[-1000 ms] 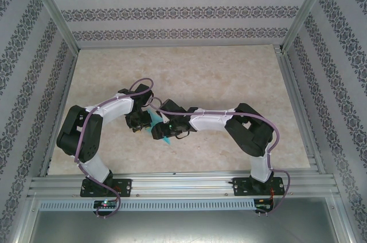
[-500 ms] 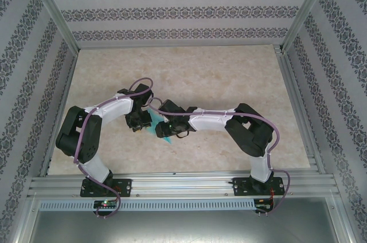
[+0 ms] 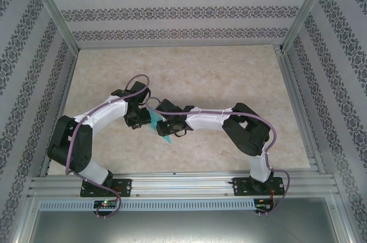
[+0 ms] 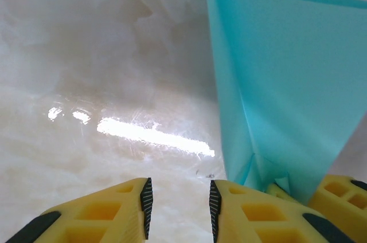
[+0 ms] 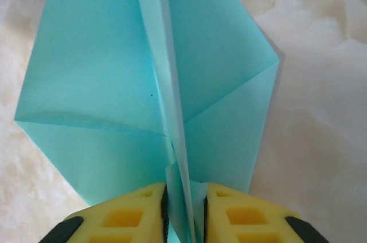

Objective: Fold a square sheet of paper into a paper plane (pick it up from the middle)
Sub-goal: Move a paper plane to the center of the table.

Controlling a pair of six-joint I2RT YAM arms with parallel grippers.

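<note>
Two-arm cell, folding stage. Right wrist view: the right gripper has its yellow jaws drawn together on the raised centre fold of the paper plane, the thin turquoise layers pinched between the pads, with a flap spreading flat to each side over the marbled table. A diagonal crease on each flap runs down towards the centre fold, detail that the other views do not resolve. Left wrist view: the left gripper stands at a narrow gap, bare table visible between its ribbed pads, nothing held. The paper plane rises just to the right of this gripper's right-hand finger, and whether the two touch cannot be told; one of the right gripper's fingers shows at the paper's lower end. Top external view: the two arms meet over the near middle of the table, the left gripper and right gripper close together, with the paper plane between and below them, its tip pointing towards the arm bases
</note>
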